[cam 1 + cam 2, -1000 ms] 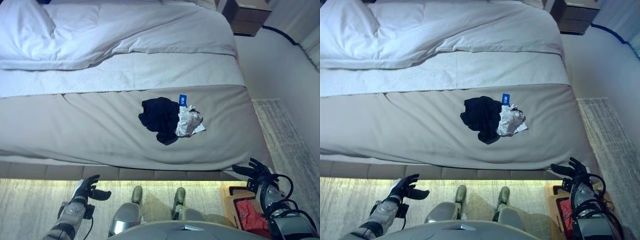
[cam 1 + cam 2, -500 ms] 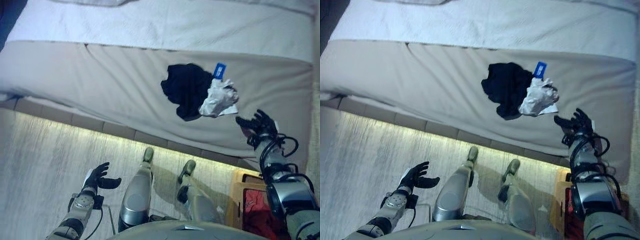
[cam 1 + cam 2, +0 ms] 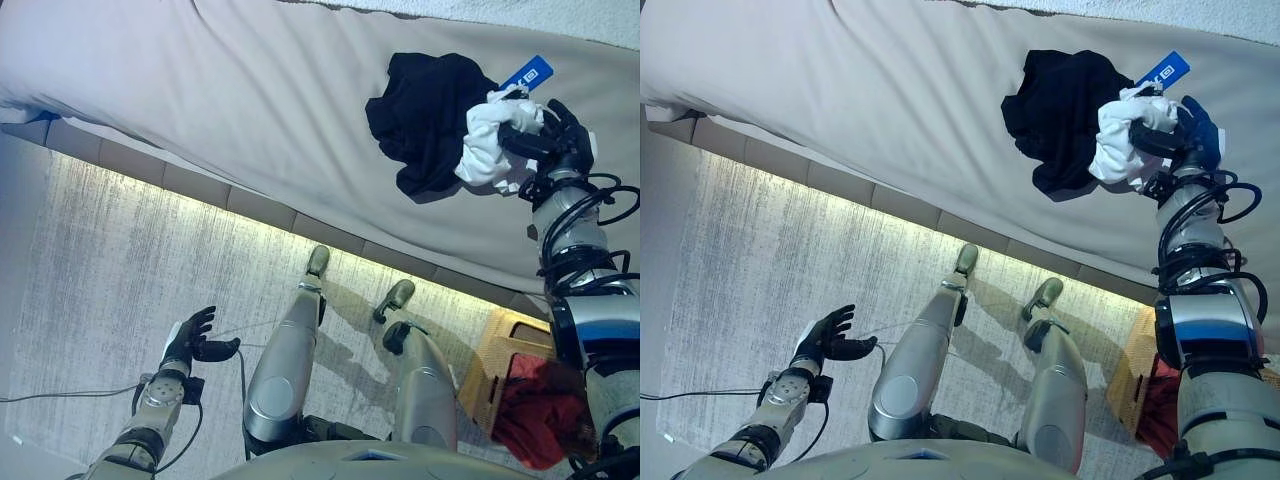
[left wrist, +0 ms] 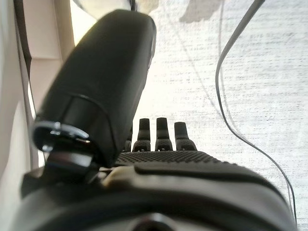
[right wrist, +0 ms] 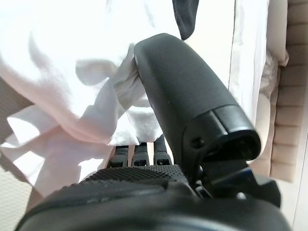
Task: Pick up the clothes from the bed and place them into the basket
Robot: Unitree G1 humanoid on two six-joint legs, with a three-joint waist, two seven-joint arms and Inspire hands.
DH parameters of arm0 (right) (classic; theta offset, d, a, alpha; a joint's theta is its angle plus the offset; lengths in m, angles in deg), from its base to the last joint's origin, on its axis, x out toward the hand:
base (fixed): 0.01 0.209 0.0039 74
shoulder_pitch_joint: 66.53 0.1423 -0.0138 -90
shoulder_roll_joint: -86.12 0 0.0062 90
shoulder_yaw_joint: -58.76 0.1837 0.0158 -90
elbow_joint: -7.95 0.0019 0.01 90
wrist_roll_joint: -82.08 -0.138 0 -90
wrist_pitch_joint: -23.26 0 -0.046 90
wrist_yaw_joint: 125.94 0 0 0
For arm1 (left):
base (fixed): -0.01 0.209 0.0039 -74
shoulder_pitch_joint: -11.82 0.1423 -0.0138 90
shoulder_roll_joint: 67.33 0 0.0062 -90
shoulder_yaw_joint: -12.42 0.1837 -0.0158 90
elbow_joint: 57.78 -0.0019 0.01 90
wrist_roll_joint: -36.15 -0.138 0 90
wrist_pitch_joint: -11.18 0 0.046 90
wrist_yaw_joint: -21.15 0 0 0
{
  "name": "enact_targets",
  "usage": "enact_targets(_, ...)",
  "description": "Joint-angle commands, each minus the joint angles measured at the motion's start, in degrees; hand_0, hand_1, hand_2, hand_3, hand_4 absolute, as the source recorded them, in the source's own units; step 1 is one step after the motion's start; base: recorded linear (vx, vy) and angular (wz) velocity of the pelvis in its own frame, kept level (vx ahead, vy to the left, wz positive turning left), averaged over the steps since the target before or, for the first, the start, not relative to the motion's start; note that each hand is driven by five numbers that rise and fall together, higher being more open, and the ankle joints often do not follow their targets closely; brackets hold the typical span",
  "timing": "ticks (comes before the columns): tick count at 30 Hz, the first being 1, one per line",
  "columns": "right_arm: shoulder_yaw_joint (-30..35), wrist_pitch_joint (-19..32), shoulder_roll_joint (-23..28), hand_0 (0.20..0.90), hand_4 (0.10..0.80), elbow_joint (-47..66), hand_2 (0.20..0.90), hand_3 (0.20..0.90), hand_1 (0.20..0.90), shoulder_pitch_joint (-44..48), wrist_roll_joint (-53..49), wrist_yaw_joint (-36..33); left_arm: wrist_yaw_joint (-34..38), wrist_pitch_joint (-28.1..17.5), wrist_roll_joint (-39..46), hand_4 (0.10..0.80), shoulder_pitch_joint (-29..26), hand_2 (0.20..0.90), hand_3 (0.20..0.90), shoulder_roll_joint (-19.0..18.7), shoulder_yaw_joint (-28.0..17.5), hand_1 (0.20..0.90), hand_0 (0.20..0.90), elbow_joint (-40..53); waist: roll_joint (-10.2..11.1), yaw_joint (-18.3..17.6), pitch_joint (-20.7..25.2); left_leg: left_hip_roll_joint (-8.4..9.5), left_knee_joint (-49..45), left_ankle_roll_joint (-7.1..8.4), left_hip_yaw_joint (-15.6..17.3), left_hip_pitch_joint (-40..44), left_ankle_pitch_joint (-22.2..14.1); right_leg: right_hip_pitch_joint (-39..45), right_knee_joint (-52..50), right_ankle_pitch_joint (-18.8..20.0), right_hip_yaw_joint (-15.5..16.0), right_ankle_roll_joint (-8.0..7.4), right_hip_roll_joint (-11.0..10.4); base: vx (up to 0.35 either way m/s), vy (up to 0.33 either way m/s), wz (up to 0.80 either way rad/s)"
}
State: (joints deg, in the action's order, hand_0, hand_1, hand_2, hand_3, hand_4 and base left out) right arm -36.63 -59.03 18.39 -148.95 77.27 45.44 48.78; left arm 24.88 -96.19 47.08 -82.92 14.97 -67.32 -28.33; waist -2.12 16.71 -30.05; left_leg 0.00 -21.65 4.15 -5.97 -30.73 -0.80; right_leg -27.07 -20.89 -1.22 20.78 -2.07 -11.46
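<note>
Right hand (image 3: 548, 138) reaches over the bed (image 3: 250, 90) and rests on the crumpled white garment (image 3: 488, 150), its thumb and fingers open against the cloth, as the right wrist view shows with white fabric bunched against the thumb. That white garment lies on the grey bed cover, touching a dark garment (image 3: 425, 115) just beside it on the robot's left, and a small blue tag (image 3: 527, 72) shows at the far edge of the white cloth. Both pieces of clothing lie on the bed, not lifted. Down on the floor at the robot's right, near the foot of the bed, stands a wooden basket (image 3: 492, 350) with red clothing (image 3: 535, 410) already inside. Left hand (image 3: 190, 340) hangs low over the pale carpet (image 3: 130, 260), well apart from the bed, fingers relaxed and spread, holding nothing.
</note>
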Motion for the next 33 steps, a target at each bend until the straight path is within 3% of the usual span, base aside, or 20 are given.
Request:
enact_targets(1,-4.0,-0.2,2.9,0.448,0.273,1.4,0.448,0.373,0.448,-0.7,-1.4,2.9,-0.6,-1.8,1.8,0.8,5.1,0.9,0.9,-2.6,0.4,0.9,0.9,-2.5,-2.9,0.2,5.5,-2.72,4.8,-0.43,3.7,-3.1,4.0,-3.8,-5.4,-4.3,-1.9,0.2,2.7,-0.006,-0.002,-0.03)
enact_targets(2,-4.0,0.0,2.7,0.3,0.1,1.3,0.3,0.2,0.3,-0.7,-1.7,2.9,-0.5,-1.8,2.0,0.8,5.0,0.9,0.9,-2.6,0.3,0.9,0.9,-2.4,-3.0,0.2,5.5,-2.76,4.9,-0.37,3.6,-3.0,4.0,-3.6,-5.2,-4.2,-1.8,0.19,2.7,0.0,0.0,0.0)
enact_targets(9,-2.0,2.3,1.0,0.3,0.1,2.4,0.3,0.2,0.3,-0.8,-5.1,1.6,-0.9,-0.9,2.2,0.8,5.0,0.9,0.9,-2.8,0.7,0.9,0.9,-1.4,-3.1,0.3,5.7,-3.23,7.4,0.58,3.6,-0.1,4.4,0.6,-1.3,-3.9,-1.1,0.01,3.8,0.0,0.0,0.0)
enact_targets(14,0.9,4.5,1.2,0.3,0.1,3.0,0.3,0.2,0.3,-2.2,-9.2,-0.6,-0.5,-1.7,1.4,0.8,5.5,0.9,0.9,-2.8,0.8,0.9,0.9,-1.7,-1.9,0.2,7.0,-3.82,9.9,1.28,3.7,3.3,4.3,5.3,2.8,-3.4,-1.1,-0.29,5.0,-0.02,-0.033,-0.07)
enact_targets(15,1.8,4.8,1.4,0.3,0.1,2.9,0.3,0.2,0.3,-2.2,-10.9,-0.8,-0.3,-2.2,1.3,0.8,5.6,0.9,0.9,-2.7,1.0,0.9,0.9,-1.9,-2.0,0.3,7.0,-3.95,10.7,1.05,4.2,3.5,6.0,6.0,4.3,-1.6,-0.2,0.11,5.0,-0.098,0.008,-0.04)
enact_targets(21,6.0,7.8,1.8,0.3,0.1,4.7,0.3,0.2,0.3,-3.9,-18.6,1.5,0.8,-3.8,1.2,0.8,6.6,0.9,0.9,-1.6,1.6,0.9,0.9,-2.4,-1.1,-0.2,9.3,-4.5,15.7,1.71,5.3,8.6,6.5,11.5,9.8,-1.0,-0.9,-0.76,5.6,-0.04,0.023,-0.04)
enact_targets(26,12.3,8.8,-2.1,0.3,0.1,13.6,0.3,0.2,0.3,-14.4,-26.5,7.7,2.1,-5.6,-2.0,0.8,9.0,0.9,0.9,0.8,1.1,0.9,0.9,-4.1,0.7,-1.5,14.1,-4.79,21.6,2.18,7.2,16.8,6.5,20.3,15.7,-1.2,-1.5,-1.71,6.1,0.03,0.046,-0.02)
enact_targets(33,15.4,12.0,-8.4,0.3,0.1,25.4,0.3,0.2,0.3,-26.9,-30.8,10.6,2.6,-5.4,-3.9,0.8,10.4,0.9,0.9,3.8,0.7,0.9,0.9,-5.0,2.4,-4.8,20.3,-4.8,25.8,1.87,8.7,23.3,6.6,26.0,21.4,0.9,-3.3,-2.49,6.6,0.048,0.042,-0.07)
